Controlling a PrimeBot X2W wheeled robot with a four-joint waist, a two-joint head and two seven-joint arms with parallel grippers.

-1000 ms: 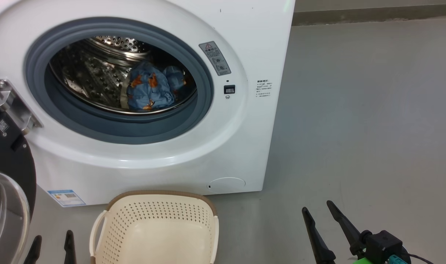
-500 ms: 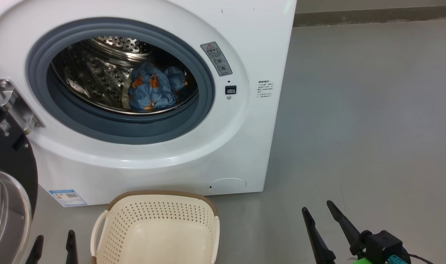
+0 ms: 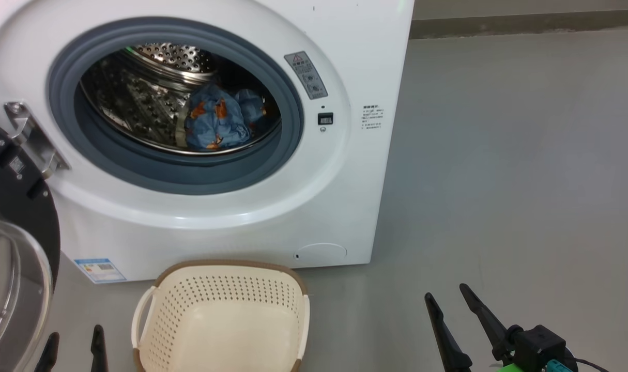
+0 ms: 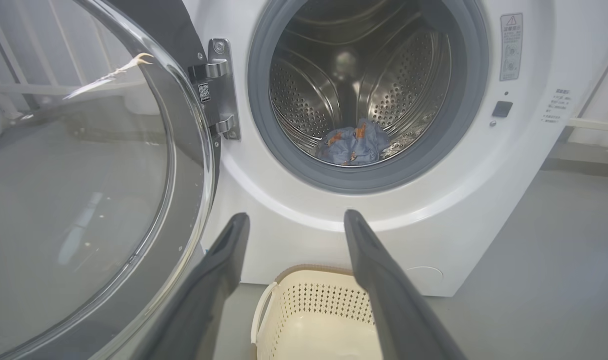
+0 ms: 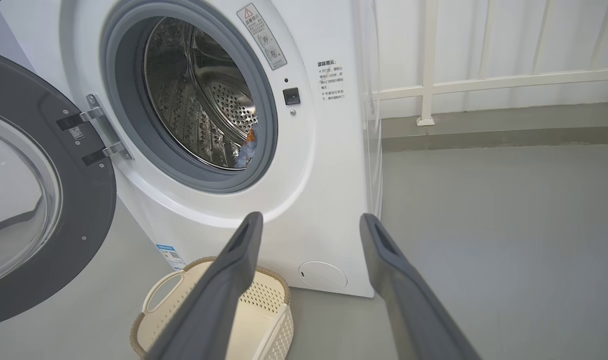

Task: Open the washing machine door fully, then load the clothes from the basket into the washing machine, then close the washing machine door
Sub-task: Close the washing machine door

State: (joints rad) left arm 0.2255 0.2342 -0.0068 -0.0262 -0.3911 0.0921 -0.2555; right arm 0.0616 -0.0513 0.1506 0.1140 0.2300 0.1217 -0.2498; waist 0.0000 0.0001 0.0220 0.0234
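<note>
At the left tool: long dark fingers spread wide, gripping nothing. Same at the right tool, open and empty. Just left of the left tool and slightly ahead: the round black-rimmed, glass-bowled washing machine door, swung out on its hinge, its face running away from the big white front-loading washing machine. Far nearer the left arm, so probably a push from that side, rightward, to shut it. Between the two tools, closer to the left: the cream perforated plastic basket, empty. Ahead and above, inside the steel drum: the light-blue bear-print clothes, already loaded. Against half a second back: whole head view slid slightly, so a camera shift. Both tools as before, equally spread.
</note>
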